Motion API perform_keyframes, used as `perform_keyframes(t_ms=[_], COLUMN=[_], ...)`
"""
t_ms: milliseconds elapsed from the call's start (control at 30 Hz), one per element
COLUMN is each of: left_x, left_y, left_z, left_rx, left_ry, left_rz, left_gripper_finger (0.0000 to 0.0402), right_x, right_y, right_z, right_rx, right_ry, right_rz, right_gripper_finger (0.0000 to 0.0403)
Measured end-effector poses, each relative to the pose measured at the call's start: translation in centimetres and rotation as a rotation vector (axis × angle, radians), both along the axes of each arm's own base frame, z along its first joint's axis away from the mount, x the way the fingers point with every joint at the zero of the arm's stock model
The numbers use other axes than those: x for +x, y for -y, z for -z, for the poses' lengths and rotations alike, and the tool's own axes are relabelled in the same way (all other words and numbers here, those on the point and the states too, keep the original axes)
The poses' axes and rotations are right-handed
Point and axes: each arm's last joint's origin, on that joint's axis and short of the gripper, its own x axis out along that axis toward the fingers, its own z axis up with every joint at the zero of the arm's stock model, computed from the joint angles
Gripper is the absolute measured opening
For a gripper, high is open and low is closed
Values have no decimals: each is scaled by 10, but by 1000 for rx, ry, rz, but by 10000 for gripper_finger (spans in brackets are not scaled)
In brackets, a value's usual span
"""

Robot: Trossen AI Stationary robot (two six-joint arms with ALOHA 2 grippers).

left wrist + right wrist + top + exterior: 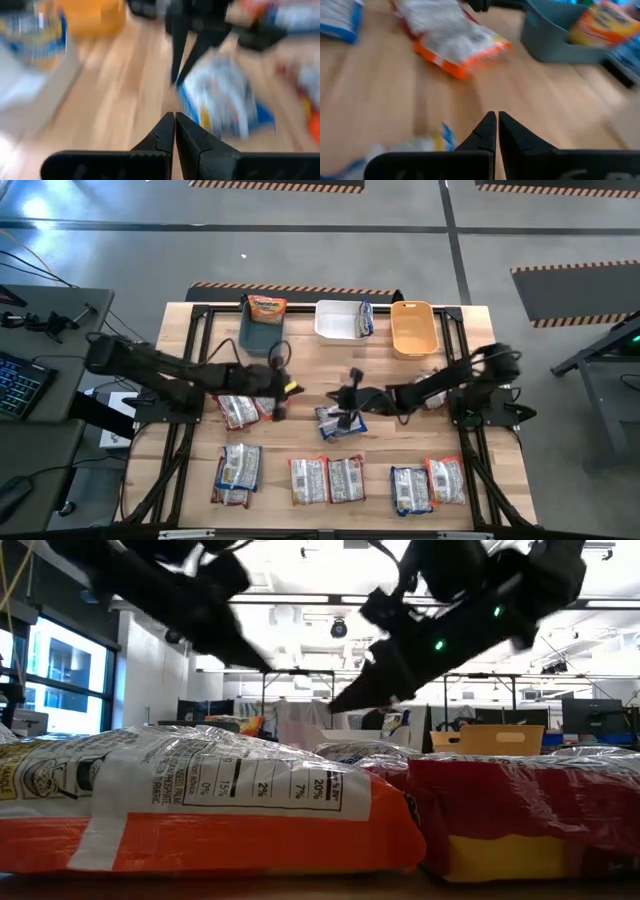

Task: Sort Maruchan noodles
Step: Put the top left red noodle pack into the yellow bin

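Right gripper [345, 416] over blue packet [330, 424]

Noodle packets [328, 479] on wooden table [300, 370]

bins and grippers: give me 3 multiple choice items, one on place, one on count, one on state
1. Where do the bins stand in the high view?
A. along the table's far edge
B. at the near edge
C. on the floor

2. How many bins are there?
A. one
B. three
C. five

3. How do the right gripper's fingers stand?
A. wide open
B. shut with nothing between them
C. clamped on a bin

Answers:
1 A: the teal bin, white bin and orange bin line the far edge, beyond the noodle packets.
2 B: three show.
3 B: in its wrist view the right gripper has its tips together over bare wood; the left gripper is likewise shut.
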Motion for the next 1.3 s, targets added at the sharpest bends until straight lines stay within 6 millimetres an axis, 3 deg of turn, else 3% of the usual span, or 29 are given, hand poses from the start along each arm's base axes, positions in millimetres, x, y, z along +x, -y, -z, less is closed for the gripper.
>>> perform_keyframes(t_ms=[167, 300, 600, 900, 1100, 1300], left_x=[-35, -56, -79, -80, -76, -71], left_y=[26, 46, 81, 101, 104, 108], left_z=[-7, -10, 4, 38, 55, 43], left_rx=[-62, -143, -188, -120, -56, -21], left_ry=[-331, -524, -798, -943, -1004, -1043], left_rz=[-130, -259, -414, -556, -586, -523], left_gripper_finger=[8, 31, 126, 170, 161, 89], right_x=[10, 10, 0, -3, -3, -3], right_y=[-5, -11, -19, -17, -17, -16], right_z=[23, 22, -1, -3, -3, -2], right_rx=[8, 5, -102, -134, -136, -168], right_ry=[73, 83, 39, -1, -8, -19], right_rz=[-53, -67, -31, -7, -7, -2], right_gripper_finger=[0, 0, 0, 0, 0, 0])
